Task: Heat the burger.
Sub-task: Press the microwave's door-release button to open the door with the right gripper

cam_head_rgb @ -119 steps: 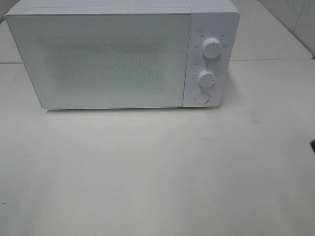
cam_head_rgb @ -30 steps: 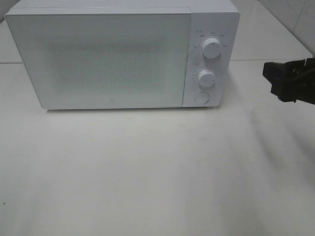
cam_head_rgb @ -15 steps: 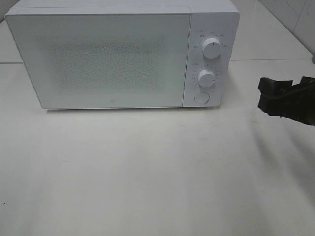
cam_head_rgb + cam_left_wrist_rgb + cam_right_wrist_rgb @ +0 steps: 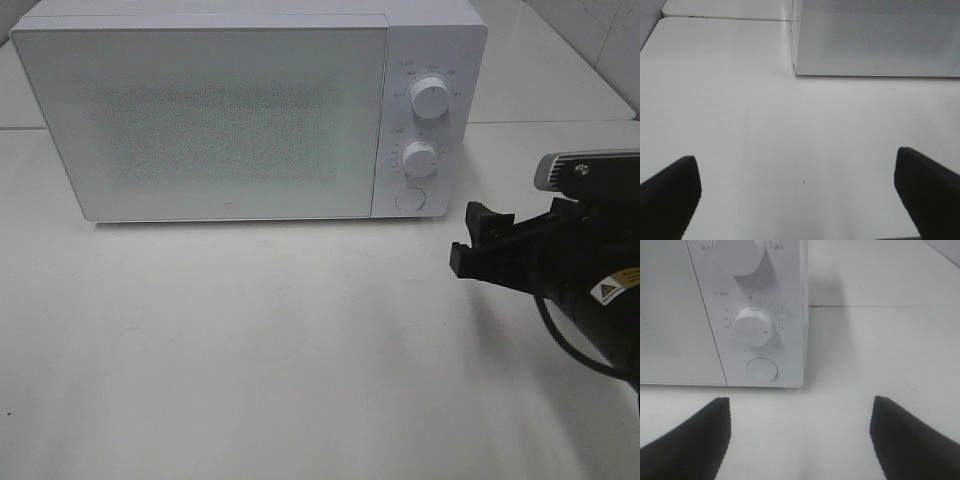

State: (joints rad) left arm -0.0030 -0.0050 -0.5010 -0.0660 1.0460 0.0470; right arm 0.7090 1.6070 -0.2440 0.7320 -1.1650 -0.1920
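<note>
Right gripper (image 4: 470,240): spread wide, holding nothing, low over white table (image 4: 250,350), just off the microwave (image 4: 220,120) at its control side, pointing toward the controls. Left gripper (image 4: 800,200): spread fully, holding nothing, over the table facing the shut microwave front. Burger: unseen in every view, so cannot tell where relative to either gripper. Count: one microwave, two dials (image 4: 430,98), one round button (image 4: 409,198), two grippers.
</note>
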